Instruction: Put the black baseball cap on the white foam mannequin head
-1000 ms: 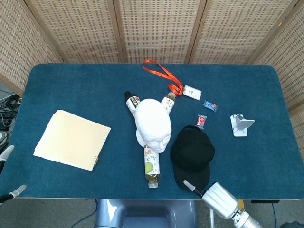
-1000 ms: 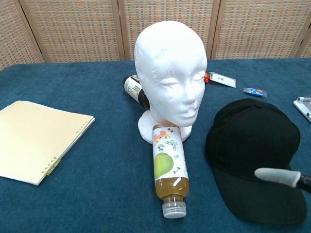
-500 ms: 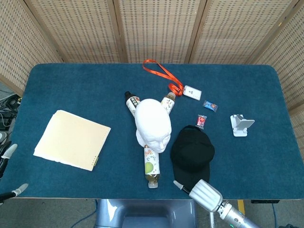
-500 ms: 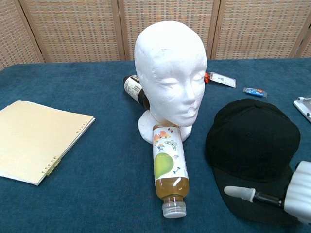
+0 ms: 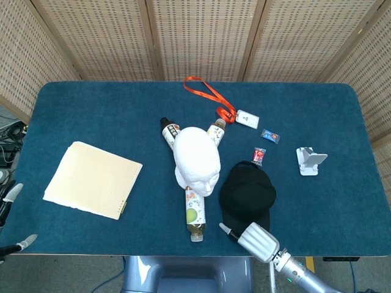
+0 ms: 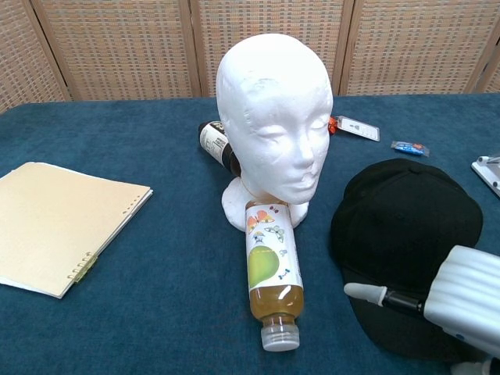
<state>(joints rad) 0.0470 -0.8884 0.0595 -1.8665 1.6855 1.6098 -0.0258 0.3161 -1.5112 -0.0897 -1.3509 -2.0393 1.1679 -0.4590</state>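
The black baseball cap (image 5: 247, 194) (image 6: 402, 230) lies flat on the blue table, right of the white foam mannequin head (image 5: 197, 160) (image 6: 273, 117), which stands upright and bare. My right hand (image 5: 253, 239) (image 6: 461, 301) hovers over the cap's brim at the table's near edge. One of its fingers (image 6: 366, 293) points left, and it holds nothing. Of my left hand (image 5: 15, 217), only two spread fingertips (image 5: 12, 192) show at the far left edge of the head view, off the table.
A juice bottle (image 5: 195, 213) (image 6: 272, 273) lies just in front of the mannequin's base, and a dark bottle (image 5: 168, 131) (image 6: 217, 147) lies behind it. A cream notebook (image 5: 91, 179) (image 6: 55, 226) sits left. An orange lanyard (image 5: 208, 91), badge (image 5: 247, 119), small packets (image 5: 270, 135) and white stand (image 5: 310, 160) lie at the right rear.
My right hand has moved left and further in over the cap's brim. The cap, mannequin head and left fingertips have stayed put.
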